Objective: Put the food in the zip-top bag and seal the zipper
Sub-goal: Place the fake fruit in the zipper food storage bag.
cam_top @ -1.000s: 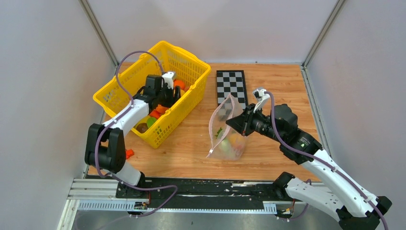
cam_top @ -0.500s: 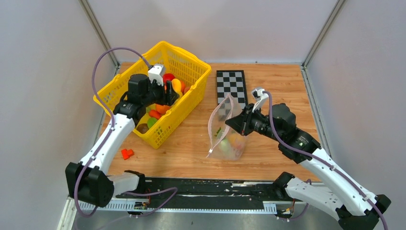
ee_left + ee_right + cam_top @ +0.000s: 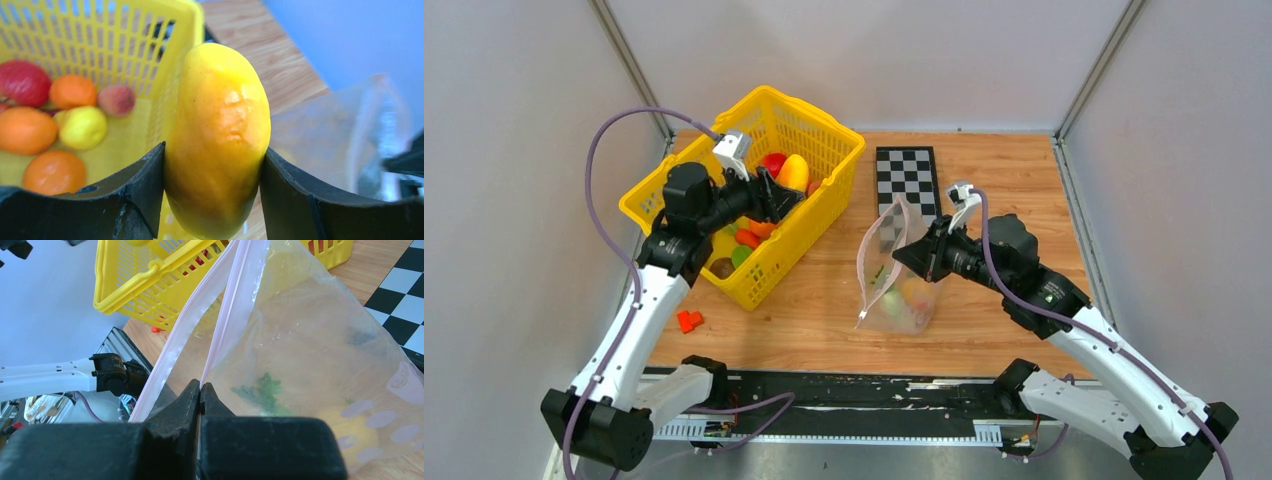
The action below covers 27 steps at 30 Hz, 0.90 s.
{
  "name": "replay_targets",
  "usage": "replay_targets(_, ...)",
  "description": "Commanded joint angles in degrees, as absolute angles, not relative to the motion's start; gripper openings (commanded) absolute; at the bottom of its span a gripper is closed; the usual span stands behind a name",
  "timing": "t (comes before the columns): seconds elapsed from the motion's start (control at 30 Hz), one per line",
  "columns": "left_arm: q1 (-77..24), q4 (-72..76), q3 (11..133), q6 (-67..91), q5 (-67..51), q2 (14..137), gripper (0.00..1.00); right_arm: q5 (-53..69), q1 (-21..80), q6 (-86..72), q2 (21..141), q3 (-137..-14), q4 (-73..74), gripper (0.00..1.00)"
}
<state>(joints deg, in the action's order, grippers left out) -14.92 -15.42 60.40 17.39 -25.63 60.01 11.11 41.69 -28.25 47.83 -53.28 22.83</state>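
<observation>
My left gripper (image 3: 784, 188) is shut on a yellow-orange toy mango (image 3: 793, 172) and holds it above the yellow basket; in the left wrist view the mango (image 3: 217, 135) fills the gap between the fingers. My right gripper (image 3: 921, 256) is shut on one pinkish zipper strip (image 3: 227, 315) of the clear zip-top bag (image 3: 894, 280), holding its mouth open and upright. The other strip (image 3: 185, 327) hangs free to the left. Several food pieces, yellow and green, lie inside the bag (image 3: 320, 355). More food (image 3: 55, 120), orange, yellow and red, lies in the basket.
The yellow plastic basket (image 3: 824, 200) stands at the back left. A checkerboard (image 3: 907, 180) lies behind the bag. A small red piece (image 3: 689, 321) lies on the wooden table near the left arm. Grey walls close in left, right and back.
My left gripper has risen out of the basket with the mango and swung its wrist back to the left. The right gripper and bag have stayed put.
</observation>
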Motion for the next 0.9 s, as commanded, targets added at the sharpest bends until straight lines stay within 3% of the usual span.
replay_targets(0.0,-16.01,-1.39,57.62,29.36,-34.79,55.05,0.46,11.68,41.75,-28.90,48.25,-54.10,19.59,0.00)
replay_targets(0.37,-32.21,22.73,48.49,39.45,-32.01,52.10,0.47,10.59,41.75,-29.80,48.36,-54.13,18.72,0.00)
replay_targets(0.87,-44.32,34.38,43.54,39.48,-24.98,58.85,0.48,8.57,41.80,-31.27,46.94,-52.97,17.76,0.00)
